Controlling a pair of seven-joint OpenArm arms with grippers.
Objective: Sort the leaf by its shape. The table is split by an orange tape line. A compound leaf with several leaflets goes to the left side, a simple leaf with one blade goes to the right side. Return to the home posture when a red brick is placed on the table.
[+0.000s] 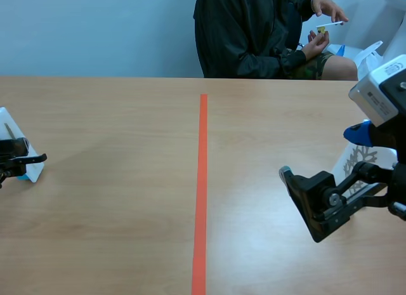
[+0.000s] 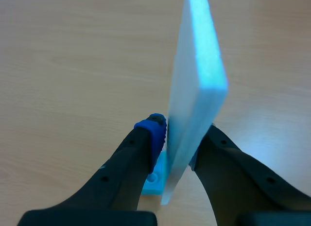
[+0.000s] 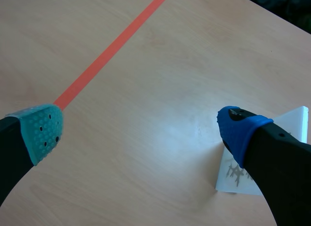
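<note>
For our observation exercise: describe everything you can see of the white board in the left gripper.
The white board looks like thick foam. It is seen edge-on and stands nearly upright, leaning slightly. The left gripper is shut on its lower part. A light blue base piece sits at its foot on the wooden table. Its broad faces are hidden.

It looks like a robotics lab or test room. A left robot arm point(image 1: 14, 158) and a right robot arm point(image 1: 388, 139) reach over a plain wooden table point(image 1: 114, 193), which an orange tape line point(image 1: 202, 181) splits down the middle. Behind it is a bare pale-blue wall point(image 1: 95, 28), and a person point(image 1: 247, 35) sits across.
</note>
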